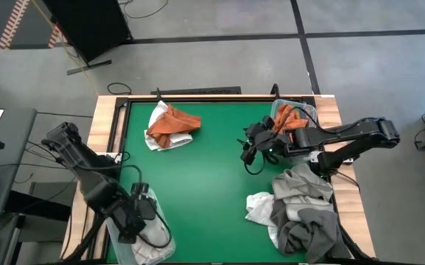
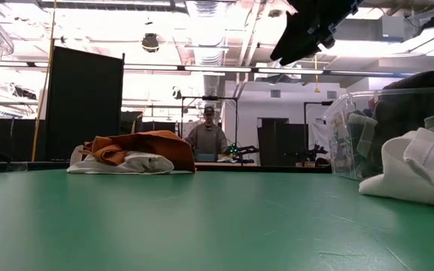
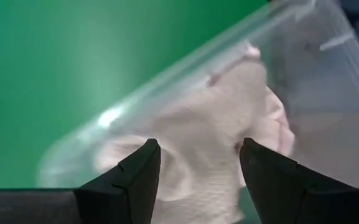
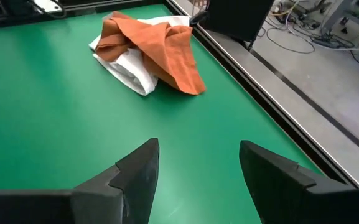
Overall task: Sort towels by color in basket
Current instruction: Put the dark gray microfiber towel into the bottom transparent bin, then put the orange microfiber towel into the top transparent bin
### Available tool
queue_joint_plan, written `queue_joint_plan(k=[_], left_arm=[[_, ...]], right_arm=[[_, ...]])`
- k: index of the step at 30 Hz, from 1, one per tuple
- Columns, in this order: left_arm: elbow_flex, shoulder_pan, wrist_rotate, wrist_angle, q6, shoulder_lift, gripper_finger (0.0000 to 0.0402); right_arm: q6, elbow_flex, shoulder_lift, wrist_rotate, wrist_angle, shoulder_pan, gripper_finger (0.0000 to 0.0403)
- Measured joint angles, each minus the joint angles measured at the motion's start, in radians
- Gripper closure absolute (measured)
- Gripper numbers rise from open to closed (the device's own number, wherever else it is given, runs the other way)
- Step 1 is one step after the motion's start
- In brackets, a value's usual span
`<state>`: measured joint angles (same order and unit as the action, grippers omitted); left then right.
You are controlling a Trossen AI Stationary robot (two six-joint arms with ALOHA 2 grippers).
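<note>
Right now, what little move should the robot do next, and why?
Probably the left gripper should reach across to the orange towel lying on a white towel at the table's far side. The right gripper's fingers are open and empty above bare green table. The left gripper hangs open over a clear bin holding a white cloth.

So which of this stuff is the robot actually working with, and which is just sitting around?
Job:
rust-orange cloth on white cloth
grey and white towel heap
clear plastic bin holding white cloths
clear bin with orange cloth

Not:
black standing panel
floor cables
</note>
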<state>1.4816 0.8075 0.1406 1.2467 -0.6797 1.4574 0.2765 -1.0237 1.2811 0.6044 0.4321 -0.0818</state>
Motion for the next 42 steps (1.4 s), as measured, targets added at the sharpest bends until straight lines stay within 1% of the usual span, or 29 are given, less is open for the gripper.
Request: queue_joint_plan(k=[3, 5, 9, 12, 14, 19, 21, 24, 27, 29, 32, 34, 36, 38, 40, 42], left_arm=[[0.09, 0.009, 0.112, 0.113, 0.041, 0.0, 0.0193], [0.131, 0.01, 0.211, 0.176, 0.078, -0.001, 0.0193], [0.147, 0.003, 0.428, 0.27, 0.153, -0.006, 0.0193], [0.147, -0.035, 0.533, 0.326, 0.194, -0.006, 0.0193], [0.148, -0.075, 0.573, 0.324, 0.22, -0.011, 0.0193], [0.135, -0.194, 0.603, 0.3, 0.305, -0.03, 0.0193], [0.1, -0.253, 0.61, 0.275, 0.344, -0.056, 0.0193], [0.02, -0.36, 0.611, 0.176, 0.418, -0.117, 0.0193], [-0.084, -0.485, 0.566, 0.028, 0.507, -0.204, 0.0193], [-0.155, -0.581, 0.486, -0.088, 0.587, -0.263, 0.0193], [-0.256, -0.75, 0.302, -0.248, 0.69, -0.34, 0.0193], [-0.306, -0.879, 0.162, -0.309, 0.736, -0.368, 0.0193], [-0.337, -1.004, 0.052, -0.326, 0.773, -0.366, 0.0193], [-0.36, -1.115, -0.021, -0.325, 0.805, -0.34, 0.0193], [-0.371, -1.201, -0.059, -0.322, 0.834, -0.297, 0.0193], [-0.369, -1.255, -0.064, -0.323, 0.868, -0.244, 0.0193]], right_arm=[[-0.044, 0.0, 0.049, -0.021, -0.039, 0.0, 0.0152], [-0.081, 0.0, 0.096, -0.044, -0.075, 0.0, 0.0152], [-0.161, 0.0, 0.2, -0.061, -0.169, 0.012, 0.0152], [-0.207, 0.0, 0.265, -0.062, -0.256, 0.036, 0.0152], [-0.226, 0.0, 0.299, -0.076, -0.312, 0.056, 0.0152], [-0.248, 0.0, 0.355, -0.164, -0.416, 0.122, 0.0152], [-0.249, 0.0, 0.371, -0.188, -0.451, 0.146, 0.0152], [-0.248, 0.0, 0.394, -0.218, -0.481, 0.172, 0.0152], [-0.237, 0.0, 0.417, -0.248, -0.49, 0.185, 0.0152], [-0.235, 0.0, 0.433, -0.251, -0.493, 0.185, 0.0152], [-0.232, 0.0, 0.459, -0.263, -0.497, 0.182, 0.0152], [-0.225, 0.0, 0.473, -0.266, -0.496, 0.18, 0.0152], [-0.22, 0.0, 0.483, -0.266, -0.5, 0.178, 0.0152], [-0.217, 0.0, 0.491, -0.266, -0.503, 0.174, 0.0152], [-0.217, 0.0, 0.492, -0.266, -0.498, 0.174, 0.0152], [-0.214, 0.0, 0.491, -0.266, -0.504, 0.169, 0.0152]])
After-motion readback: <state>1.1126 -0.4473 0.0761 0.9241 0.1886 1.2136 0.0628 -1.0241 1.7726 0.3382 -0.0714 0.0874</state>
